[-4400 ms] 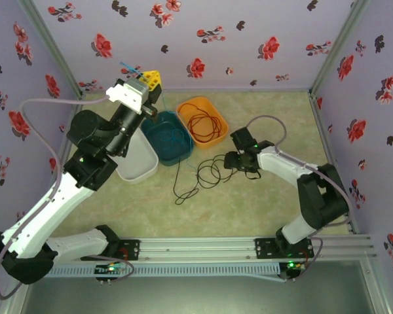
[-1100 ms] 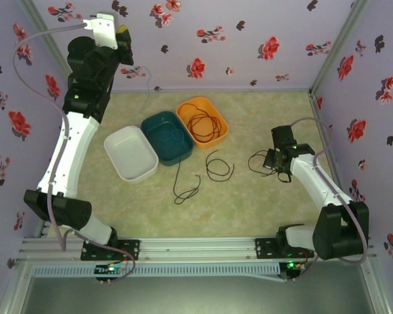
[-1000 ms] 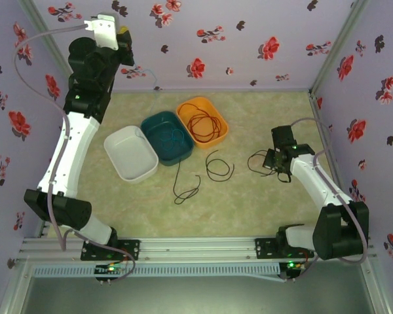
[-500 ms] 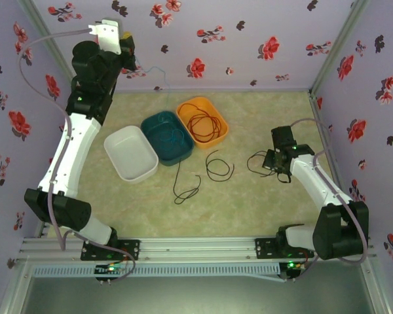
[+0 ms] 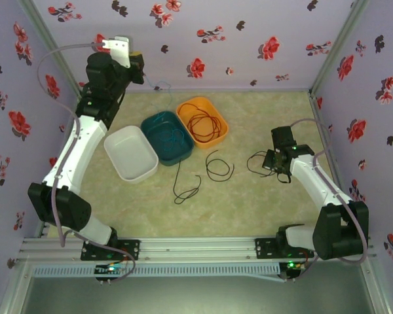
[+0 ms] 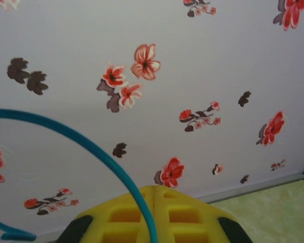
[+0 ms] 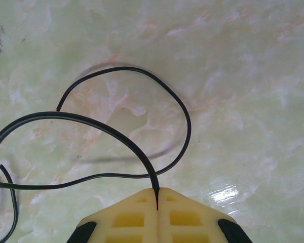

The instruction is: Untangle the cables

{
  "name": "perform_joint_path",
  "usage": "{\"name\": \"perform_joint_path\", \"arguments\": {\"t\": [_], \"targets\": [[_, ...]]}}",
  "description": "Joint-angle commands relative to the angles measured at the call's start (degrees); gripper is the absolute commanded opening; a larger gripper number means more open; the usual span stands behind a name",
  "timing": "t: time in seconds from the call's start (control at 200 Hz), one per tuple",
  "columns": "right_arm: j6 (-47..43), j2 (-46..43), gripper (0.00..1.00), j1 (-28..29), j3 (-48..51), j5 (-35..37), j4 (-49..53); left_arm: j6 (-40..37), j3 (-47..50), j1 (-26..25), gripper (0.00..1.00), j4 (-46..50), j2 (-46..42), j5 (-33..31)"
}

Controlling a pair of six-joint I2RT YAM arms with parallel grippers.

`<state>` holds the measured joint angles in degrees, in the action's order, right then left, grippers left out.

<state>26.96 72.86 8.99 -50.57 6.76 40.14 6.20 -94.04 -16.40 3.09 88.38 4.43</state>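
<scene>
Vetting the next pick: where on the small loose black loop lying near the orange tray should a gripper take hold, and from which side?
Take the black loop by its right-hand arc, probably straight down from above, jaws across the wire. It lies flat on the table as an open curl, apart from the other cables, so only a top pinch gets round it.
</scene>
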Motion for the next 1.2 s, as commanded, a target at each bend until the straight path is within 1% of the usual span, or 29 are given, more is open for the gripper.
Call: {"name": "perform_joint_path", "arguments": {"t": [0.0, 0.185, 0.41, 0.505, 0.65, 0.745, 0.875, 1.105, 1.195], "targets": [[-0.5, -0.1, 0.0, -0.2, 0.3, -0.3, -1.1, 1.6, 1.2, -1.7, 0.0, -0.3, -2.6, 2.1], [-0.5, 0.1, 0.0, -0.2, -0.1, -0.6, -1.0, 2.0, 4.3, -4.9, 0.0, 1.5, -5.7, 2.3], [-0.4, -0.6, 0.0, -0.1, 0.0, -1.2, -1.2, 3.6, 11.3, -9.9, 0.0, 1.9, -11.3, 2.1], [-0.3, -0.6, 0.0, -0.1, -0.1, -1.7, -1.2, 3.5, 13.9, -11.3, 0.0, 1.4, -13.3, 0.4], [-0.1, -1.1, 0.0, 0.1, 0.2, -2.6, -1.6, 3.1, 16.5, -11.5, 0.0, 1.6, -14.0, -2.7], [-0.1, -1.5, 0.0, 0.4, 0.4, -2.7, -1.6, 1.3, 17.0, -11.5, 0.0, 3.6, -12.6, -5.4], [-0.1, -1.9, 0.0, 0.9, 0.5, -2.8, -1.5, -1.3, 16.4, -11.1, 0.0, 6.9, -8.3, -11.0], [0.3, -2.2, 0.0, 1.4, 0.7, -2.8, -2.0, -1.4, 12.3, -9.1, 0.0, 12.2, 1.1, -12.0], [0.4, -2.0, 0.0, 1.6, 0.7, -3.0, -2.4, -1.6, 10.8, -8.4, 0.0, 14.1, 4.6, -13.6]]}}
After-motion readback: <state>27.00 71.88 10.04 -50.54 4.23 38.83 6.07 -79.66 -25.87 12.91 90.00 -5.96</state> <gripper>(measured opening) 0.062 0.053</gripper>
